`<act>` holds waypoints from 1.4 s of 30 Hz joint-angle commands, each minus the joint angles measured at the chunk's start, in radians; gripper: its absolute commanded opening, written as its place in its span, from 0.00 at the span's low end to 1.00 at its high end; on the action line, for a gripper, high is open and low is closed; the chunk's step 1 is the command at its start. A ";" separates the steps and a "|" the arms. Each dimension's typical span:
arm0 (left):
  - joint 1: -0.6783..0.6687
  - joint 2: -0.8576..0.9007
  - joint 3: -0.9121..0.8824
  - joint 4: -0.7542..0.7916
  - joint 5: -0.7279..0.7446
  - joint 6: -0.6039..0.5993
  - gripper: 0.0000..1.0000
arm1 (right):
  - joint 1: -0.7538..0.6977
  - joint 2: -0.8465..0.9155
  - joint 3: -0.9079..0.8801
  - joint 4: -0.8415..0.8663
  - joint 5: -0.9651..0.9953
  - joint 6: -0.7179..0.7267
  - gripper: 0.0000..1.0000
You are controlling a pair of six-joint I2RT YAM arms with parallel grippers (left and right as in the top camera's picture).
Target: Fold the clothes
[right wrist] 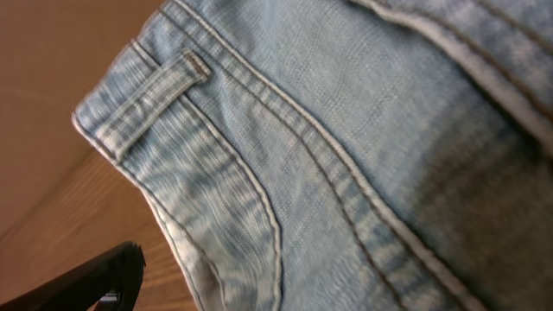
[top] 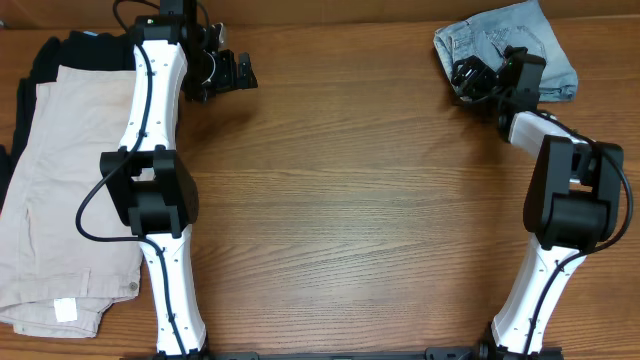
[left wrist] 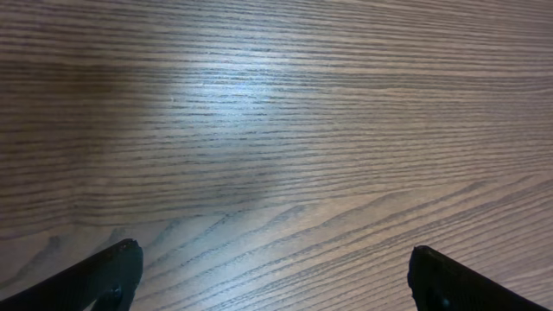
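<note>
The light-blue denim shorts (top: 512, 38) lie flat at the far right corner of the table. My right gripper (top: 470, 75) is at their left lower edge. In the right wrist view the denim (right wrist: 346, 147) fills most of the frame, with a belt loop (right wrist: 154, 93) and the waistband edge showing. My right gripper (right wrist: 276, 281) is open. Its left finger is over bare wood just off the cloth edge, and its other finger is hidden by the denim. My left gripper (top: 225, 72) is open and empty over bare wood at the far left-middle; it also shows in the left wrist view (left wrist: 275, 263).
Large beige trousers (top: 60, 180) lie along the left side, partly under the left arm. A black garment (top: 40, 60) lies beneath them at the far left. The wooden table (top: 350, 200) spans the view.
</note>
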 commanded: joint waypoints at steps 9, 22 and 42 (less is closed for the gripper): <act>-0.003 -0.002 0.023 -0.003 -0.010 -0.006 1.00 | -0.007 -0.300 0.061 -0.482 -0.011 -0.034 1.00; -0.003 0.002 0.013 -0.004 -0.035 -0.006 1.00 | -0.016 -0.105 0.059 -0.230 0.420 -0.138 0.19; -0.005 0.002 0.013 0.039 -0.035 -0.007 1.00 | -0.049 0.147 0.059 0.079 0.347 -0.039 0.19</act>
